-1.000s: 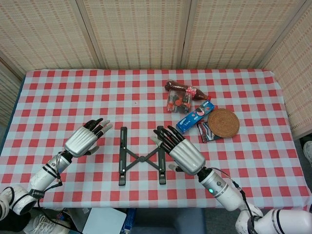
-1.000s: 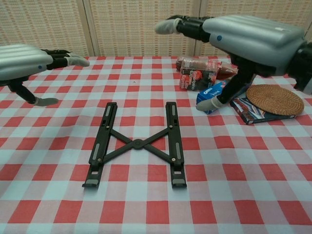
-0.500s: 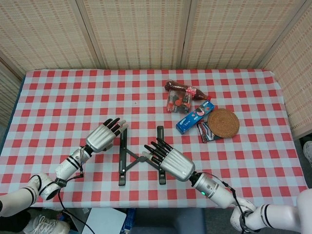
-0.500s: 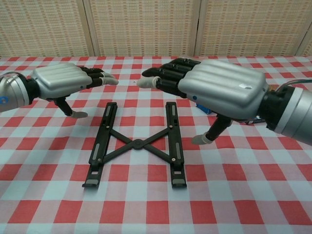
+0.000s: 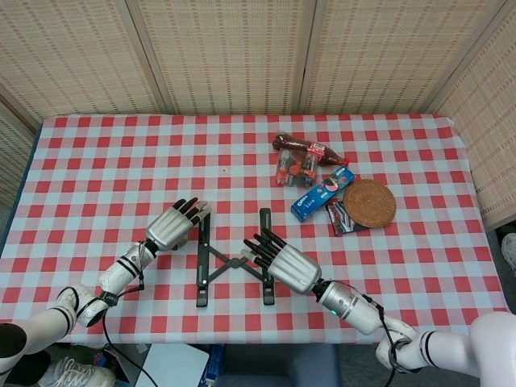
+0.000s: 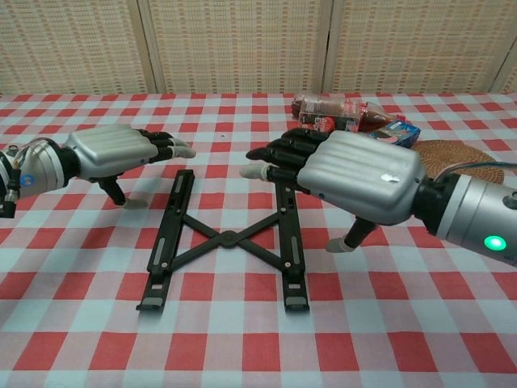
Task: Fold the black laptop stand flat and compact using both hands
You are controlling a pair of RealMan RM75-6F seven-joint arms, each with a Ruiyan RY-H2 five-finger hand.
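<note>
Left hand [image 6: 109, 151] hovering palm down just left of the black laptop stand [image 6: 229, 239], fingers spread, holding nothing. Right hand [image 6: 355, 177] hanging over the stand's right rail, fingers apart, thumb pointing down beside the rail; contact unclear, nothing gripped. Stand lying spread open in an X on the checkered tablecloth [image 5: 121, 161] near the front edge. Snack packs [image 5: 295, 168], bottle [image 5: 308, 148] and woven coaster [image 5: 369, 202] sitting close together at back right.
</note>
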